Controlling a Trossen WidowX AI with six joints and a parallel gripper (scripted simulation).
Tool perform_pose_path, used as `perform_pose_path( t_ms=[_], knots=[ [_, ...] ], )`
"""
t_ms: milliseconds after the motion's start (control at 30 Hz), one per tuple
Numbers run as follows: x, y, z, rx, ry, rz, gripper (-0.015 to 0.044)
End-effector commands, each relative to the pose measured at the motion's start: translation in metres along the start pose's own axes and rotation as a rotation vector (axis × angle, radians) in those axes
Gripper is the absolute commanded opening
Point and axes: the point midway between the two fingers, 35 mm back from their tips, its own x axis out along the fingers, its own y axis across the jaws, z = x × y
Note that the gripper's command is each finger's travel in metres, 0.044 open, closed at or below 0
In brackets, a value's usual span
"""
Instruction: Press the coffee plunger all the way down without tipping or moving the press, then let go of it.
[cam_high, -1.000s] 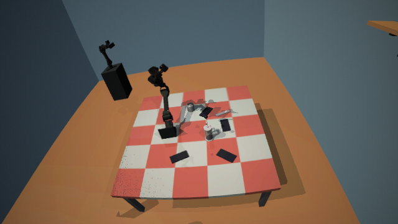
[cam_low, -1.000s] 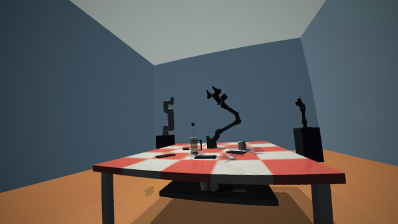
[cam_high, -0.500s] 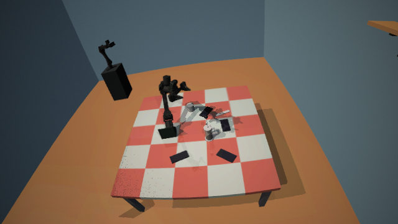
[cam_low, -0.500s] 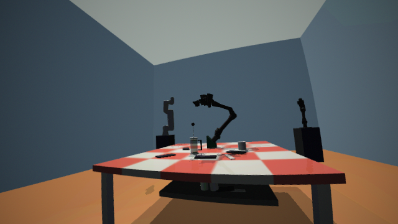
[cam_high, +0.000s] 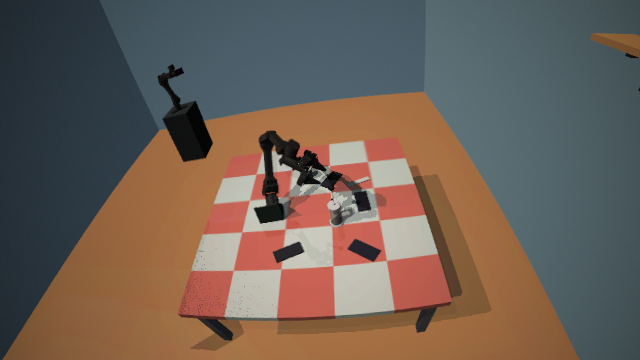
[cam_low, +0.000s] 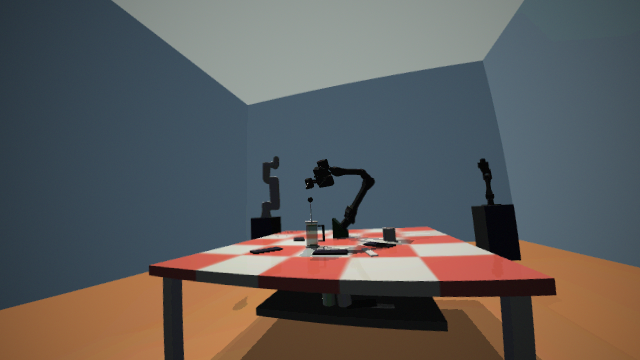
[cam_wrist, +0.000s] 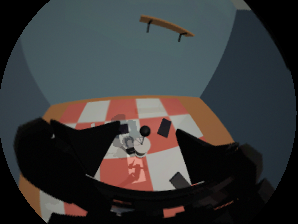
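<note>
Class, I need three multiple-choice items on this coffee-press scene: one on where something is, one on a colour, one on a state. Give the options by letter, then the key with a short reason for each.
1. Where is the gripper relative to the plunger knob?
A. Above it, apart
B. Clamped on it
C. Resting on the table

2. What colours are the table top's squares?
A. Blue and yellow
B. Red and white
C. Green and black

3. How does the plunger of the coffee press stand?
A. Pushed fully down
B. Lying beside the press
C. Raised, rod showing

Key: 1 A, the exterior view shows a gap between them, jaws open and empty. 2 B, seen in every view. 3 C, the knob stands well above the lid.
</note>
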Motion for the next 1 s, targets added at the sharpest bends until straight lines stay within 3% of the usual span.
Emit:
perform_pose_path(
  t_ms=[0, 133, 967],
  knots=[
    [0.012, 0.002, -0.021, 0.002, 0.008, 0.003, 0.0440],
    [0.024, 0.002, -0.040, 0.004, 0.007, 0.001, 0.0440],
    [0.059, 0.003, -0.039, 0.003, 0.006, 0.002, 0.0440]
  ],
)
